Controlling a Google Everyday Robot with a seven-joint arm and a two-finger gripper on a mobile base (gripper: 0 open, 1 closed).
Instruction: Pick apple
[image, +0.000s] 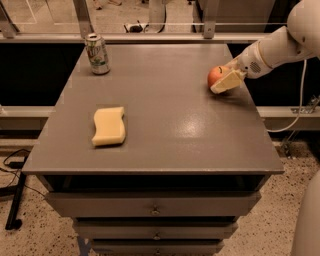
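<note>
The apple (215, 75), small, round and red-orange with a short dark stem, rests on the grey table (165, 115) near its right edge. My gripper (223, 81) reaches in from the right on a white arm (280, 47) and is right at the apple. Its cream-coloured end lies across the apple's near right side and hides part of it. The apple sits on the tabletop.
A green soda can (97, 53) stands at the table's far left corner. A yellow sponge (108, 126) lies at the front left. Drawers (155, 205) are below the top. A cable (300, 100) hangs at the right, beyond the table edge.
</note>
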